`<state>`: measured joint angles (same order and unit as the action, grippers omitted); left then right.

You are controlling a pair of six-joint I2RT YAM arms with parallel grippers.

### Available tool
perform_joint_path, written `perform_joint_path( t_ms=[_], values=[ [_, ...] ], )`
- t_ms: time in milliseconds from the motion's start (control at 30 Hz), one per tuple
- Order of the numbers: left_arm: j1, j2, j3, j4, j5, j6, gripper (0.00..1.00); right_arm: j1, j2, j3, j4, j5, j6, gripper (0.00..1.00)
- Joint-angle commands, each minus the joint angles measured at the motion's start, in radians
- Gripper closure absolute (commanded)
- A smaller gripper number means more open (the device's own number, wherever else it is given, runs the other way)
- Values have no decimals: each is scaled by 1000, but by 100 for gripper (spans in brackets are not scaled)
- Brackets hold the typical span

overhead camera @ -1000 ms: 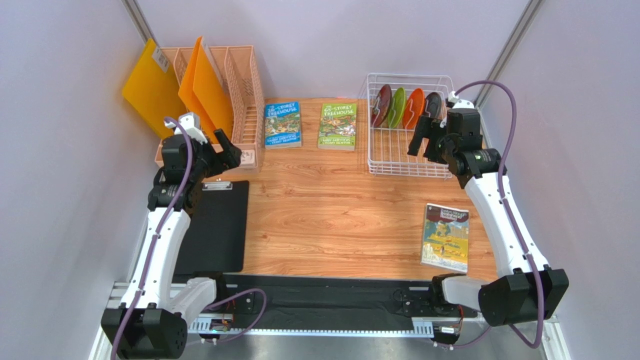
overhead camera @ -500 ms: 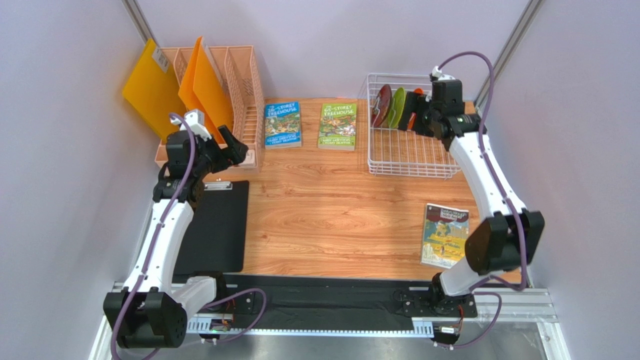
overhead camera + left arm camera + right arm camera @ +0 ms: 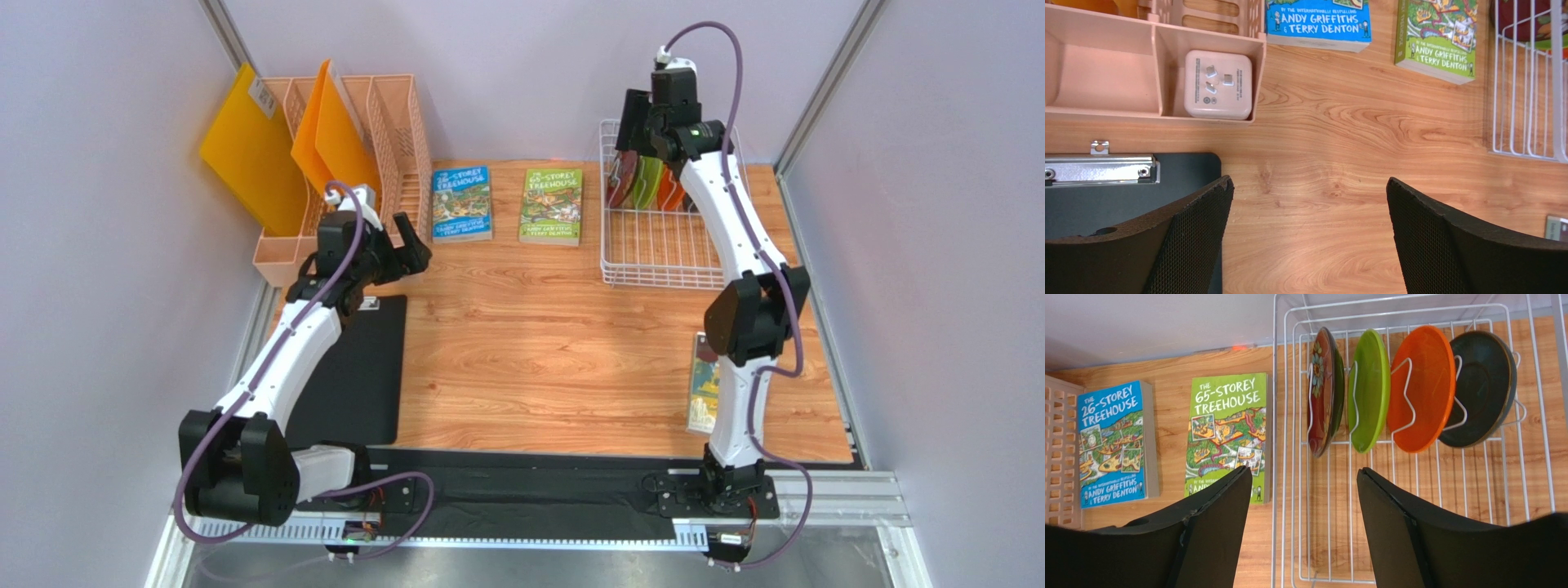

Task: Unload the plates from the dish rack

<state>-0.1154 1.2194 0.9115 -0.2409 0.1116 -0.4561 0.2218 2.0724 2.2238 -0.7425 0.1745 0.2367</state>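
Right gripper point(image 3: 1303, 473): fingers wide apart, nothing between them. Up over the dish rack point(image 3: 1274, 447), looking down into it. One rack, white wire. Four plates inside, all standing on edge between the prongs, side by side in one row, just ahead of the fingertips. Dark red plate point(image 3: 1320, 392) with flowers straight ahead of the gap. Next along to the right, lime green plate point(image 3: 1370, 389), then orange plate point(image 3: 1422, 386), then dark plate point(image 3: 1478, 386) at the far end. Not touched by either finger.

Two books lying flat to the left of this gripper: green book point(image 3: 1226, 425) just beside the rack, blue book point(image 3: 1112, 444) past it.

Left gripper point(image 3: 1309, 184): fingers also wide apart, holding nothing. Over the bare wood table point(image 3: 1321, 141). One black clipboard point(image 3: 1082, 202) under its left finger, metal clip showing. Ahead and to the left, one peach organiser point(image 3: 1106, 73) with one white plug block point(image 3: 1217, 84) in its front box. Two orange folders point(image 3: 252, 147) standing further back in it. Same two books straight ahead. Rack well off to the right. One more book point(image 3: 699, 398), the third, at the front right of the table, half hidden behind the right arm.
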Motion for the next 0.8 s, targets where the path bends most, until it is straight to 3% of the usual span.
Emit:
perform_joint_path(
  t_ms=[0, 333, 767],
  values=[
    [-50, 23, 38, 55, -81, 48, 1, -2, 106, 129, -26, 65, -51, 30],
    [-67, 15, 41, 80, -81, 68, 0, -2, 213, 140, 67, 56, -103, 38],
    [-67, 15, 49, 77, -72, 82, 1, -4, 348, 208, 138, 117, -155, 38]
  ],
)
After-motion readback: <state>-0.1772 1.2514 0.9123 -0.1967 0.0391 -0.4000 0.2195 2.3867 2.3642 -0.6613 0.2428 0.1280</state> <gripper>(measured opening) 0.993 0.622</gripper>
